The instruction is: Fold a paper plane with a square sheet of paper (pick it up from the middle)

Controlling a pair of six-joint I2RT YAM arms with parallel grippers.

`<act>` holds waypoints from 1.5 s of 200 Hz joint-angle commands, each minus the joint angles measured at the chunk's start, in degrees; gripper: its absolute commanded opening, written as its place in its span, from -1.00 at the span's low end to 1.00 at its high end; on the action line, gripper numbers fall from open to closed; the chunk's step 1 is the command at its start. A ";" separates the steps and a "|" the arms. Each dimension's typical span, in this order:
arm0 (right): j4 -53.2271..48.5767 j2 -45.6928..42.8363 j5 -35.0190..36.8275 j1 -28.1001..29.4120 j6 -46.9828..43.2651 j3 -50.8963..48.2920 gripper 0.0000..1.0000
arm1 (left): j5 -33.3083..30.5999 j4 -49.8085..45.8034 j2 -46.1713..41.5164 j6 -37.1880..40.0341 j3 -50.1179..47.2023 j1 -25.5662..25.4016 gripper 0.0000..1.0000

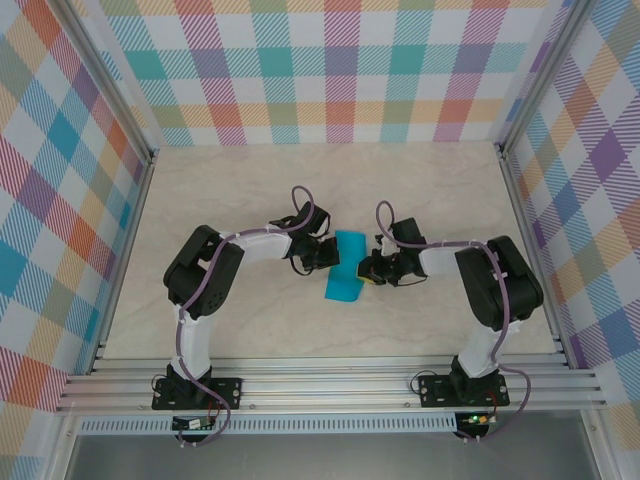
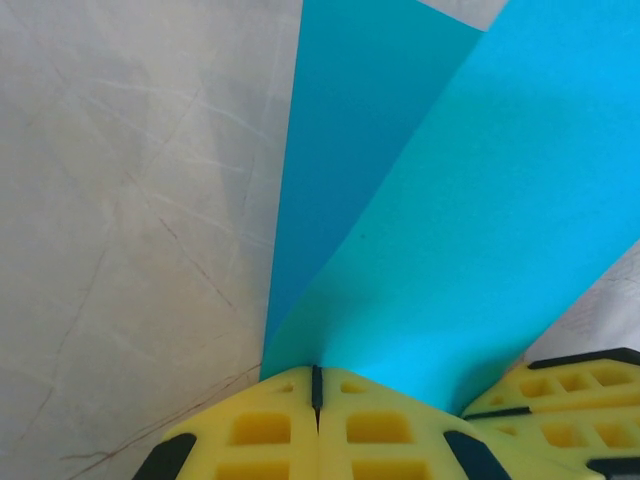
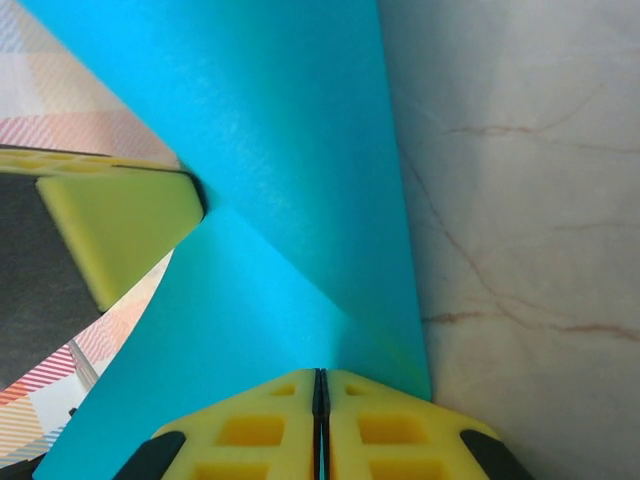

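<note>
the left gripper (image 2: 316,376) was seen pressed shut on one edge of the teal sheet of paper (image 2: 470,220), and the right gripper (image 3: 320,378) was slightly open at the opposite edge. the sheet was bent and creased between the two, near the middle of the marbled table (image 1: 250,190); whether its lower end touched the table could not be told.

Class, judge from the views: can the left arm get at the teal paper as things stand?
Likely yes: the left gripper is already shut on an edge of the teal paper. The right gripper is slightly open at another part of it and does not look to be in the way.
</note>
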 commanded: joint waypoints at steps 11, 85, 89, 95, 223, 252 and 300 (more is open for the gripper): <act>3.85 -4.29 -4.24 -0.12 1.31 -0.32 -0.79 | -1.03 -4.39 1.81 1.10 -2.44 -0.73 -1.00; 8.37 0.57 -5.15 -0.12 1.49 -4.33 -0.81 | -1.02 -4.39 1.74 1.30 -2.42 -0.73 -1.00; 8.41 0.71 -4.79 -0.12 1.20 -4.68 -0.81 | -1.03 -4.40 1.76 1.32 -2.37 -0.73 -1.00; 8.51 1.02 -4.44 -0.12 0.89 -5.27 -0.81 | -1.03 -4.45 1.70 1.37 -2.29 -0.73 -1.00; 8.49 -3.94 -6.59 1.03 1.99 -6.34 -0.78 | -0.92 -4.73 1.80 1.57 -2.31 -0.73 -1.00; 8.88 -1.61 -6.49 1.47 1.39 -7.22 -0.79 | -0.85 -4.58 1.93 1.54 -2.31 -0.73 -1.00; 8.59 0.98 -4.16 1.47 -0.49 -8.85 -0.79 | -0.86 -4.50 1.94 1.54 -2.36 -0.73 -1.00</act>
